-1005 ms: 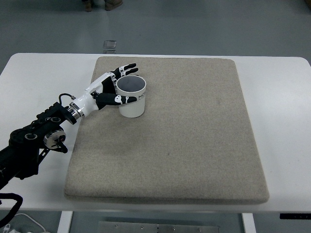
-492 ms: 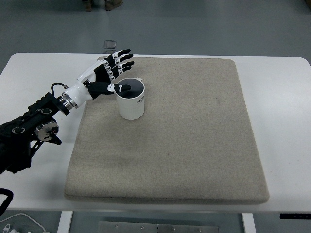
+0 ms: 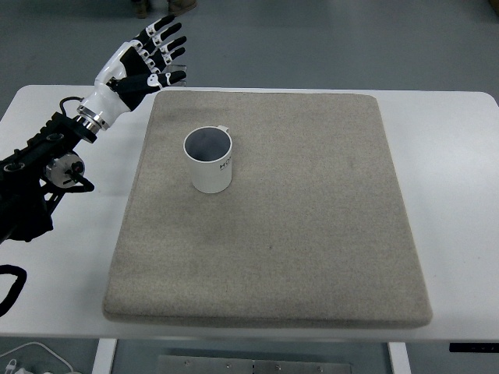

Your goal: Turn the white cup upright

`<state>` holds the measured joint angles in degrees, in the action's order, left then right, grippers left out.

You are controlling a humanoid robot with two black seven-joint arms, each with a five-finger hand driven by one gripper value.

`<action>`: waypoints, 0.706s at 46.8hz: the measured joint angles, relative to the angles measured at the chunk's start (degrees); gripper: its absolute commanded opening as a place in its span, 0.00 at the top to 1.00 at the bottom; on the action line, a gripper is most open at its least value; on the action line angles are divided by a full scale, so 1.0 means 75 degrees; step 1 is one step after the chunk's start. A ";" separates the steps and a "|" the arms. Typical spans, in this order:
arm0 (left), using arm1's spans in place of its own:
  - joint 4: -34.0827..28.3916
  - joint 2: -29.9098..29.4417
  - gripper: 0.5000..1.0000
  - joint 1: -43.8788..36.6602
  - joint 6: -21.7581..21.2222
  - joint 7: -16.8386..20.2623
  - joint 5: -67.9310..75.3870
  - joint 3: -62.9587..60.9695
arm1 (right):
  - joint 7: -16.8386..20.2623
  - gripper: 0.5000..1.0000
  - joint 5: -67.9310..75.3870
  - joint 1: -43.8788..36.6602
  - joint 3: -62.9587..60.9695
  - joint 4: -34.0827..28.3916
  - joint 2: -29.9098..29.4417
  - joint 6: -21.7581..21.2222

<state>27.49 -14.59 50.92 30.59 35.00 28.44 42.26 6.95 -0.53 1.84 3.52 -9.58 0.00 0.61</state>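
Now left hand withdrawn, fingers spread; white cup upright.

The left hand is white-shelled with black-and-white jointed fingers on a black, cabled arm.

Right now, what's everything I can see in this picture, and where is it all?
white cup: one, white, standing upright with its mouth up, on the mat's far-left part
mat: one, beige felt, covering most of the table
table: one, white, under the mat
small clear object: one, see-through, on the floor just beyond the table's far edge; too small to identify
shoes: a pair, brownish, a person's, at the picture's top edge
cable: one, white, bottom-left corner below the table
left arm: one, black, coming in from the left edge
left hand: one, white and black, fingers spread, raised beyond the table's far-left corner, holding nothing
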 measured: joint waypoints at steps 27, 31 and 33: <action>-0.0436 0.0462 0.00 0.0255 -0.0272 -0.0476 -0.2709 -0.0009 | 0.0000 0.14 0.0000 -0.0001 -0.0001 0.0000 0.0000 -0.0002; -0.0553 0.0552 0.00 0.0254 -0.0477 -0.1414 -0.3082 -0.0021 | 0.0001 0.14 0.0000 -0.0001 -0.0013 0.0000 0.0000 -0.0004; -0.0605 0.0670 0.00 0.0255 -0.0758 -0.2017 -0.3135 -0.0023 | 0.0001 0.14 0.0000 0.0000 -0.0019 0.0000 0.0000 -0.0007</action>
<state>22.95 -9.56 52.83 24.91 19.87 4.93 42.09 6.95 -0.53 1.84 3.37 -9.58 0.00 0.56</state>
